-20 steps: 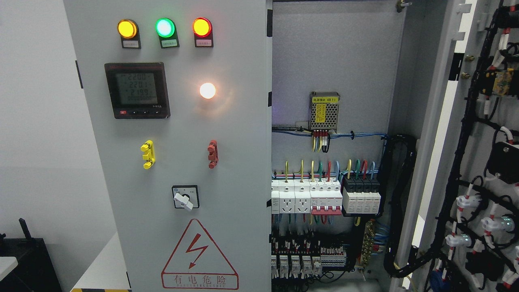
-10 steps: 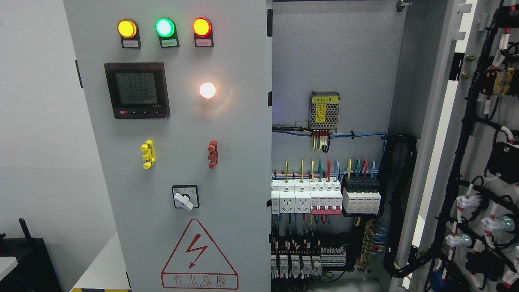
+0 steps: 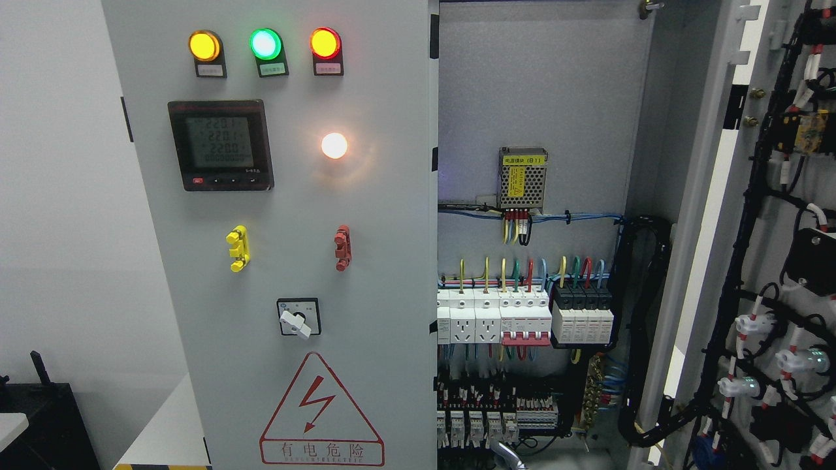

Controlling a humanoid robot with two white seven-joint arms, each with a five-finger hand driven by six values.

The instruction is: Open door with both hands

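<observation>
The cabinet's left door [image 3: 366, 215] is a grey panel, standing closed, with four lit lamps, a digital meter [image 3: 220, 145], a rotary switch [image 3: 298, 318] and a red warning triangle. Its free edge [image 3: 434, 261] runs down the middle of the picture. The right door [image 3: 777, 274] is swung wide open at the far right, showing black wire looms on its inner face. A small silvery tip of a hand [image 3: 511, 459] pokes up at the bottom edge just right of the left door's edge. Its arm is hidden, so its side is unclear.
Inside the open half sit a mesh power supply [image 3: 522, 177], rows of white breakers [image 3: 503, 320] and coloured wires. A thick black cable bundle [image 3: 643, 326] hangs by the right frame. A white wall and a black box [image 3: 39, 418] lie at the left.
A silvery hand tip has come up at the bottom edge below the breakers; it was absent earlier. The meter digits flickered. Both doors stayed put.
</observation>
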